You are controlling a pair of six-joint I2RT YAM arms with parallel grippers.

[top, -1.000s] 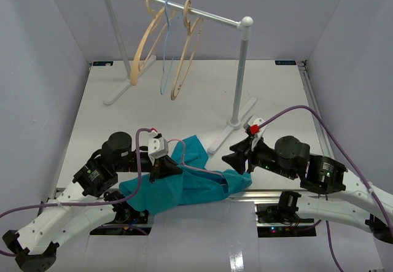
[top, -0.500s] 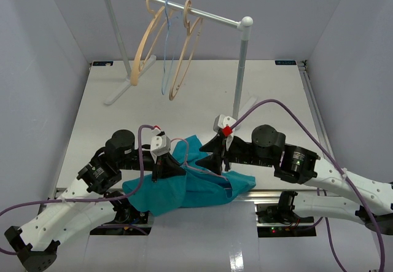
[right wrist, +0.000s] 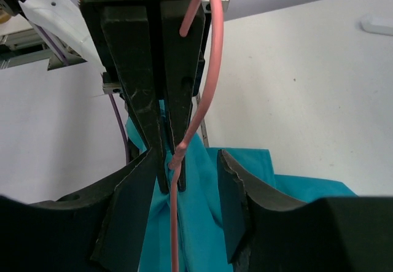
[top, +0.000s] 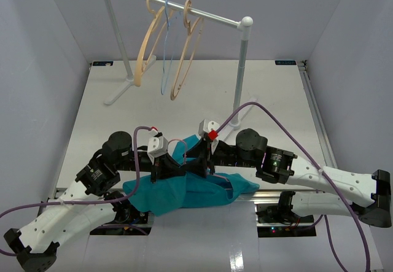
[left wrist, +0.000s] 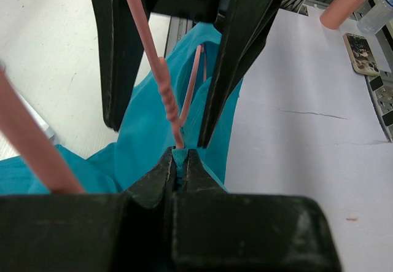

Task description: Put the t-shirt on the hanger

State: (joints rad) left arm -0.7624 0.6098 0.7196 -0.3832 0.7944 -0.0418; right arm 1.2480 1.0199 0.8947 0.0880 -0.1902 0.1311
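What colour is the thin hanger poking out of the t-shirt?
The hanger is pink; the right wrist view shows it best.

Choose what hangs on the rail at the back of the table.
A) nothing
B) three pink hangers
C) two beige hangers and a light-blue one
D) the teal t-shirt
C: the top view shows two beige hangers and a light-blue hanger hooked over the rail, while the t-shirt is held up by the left gripper over the near edge of the table.
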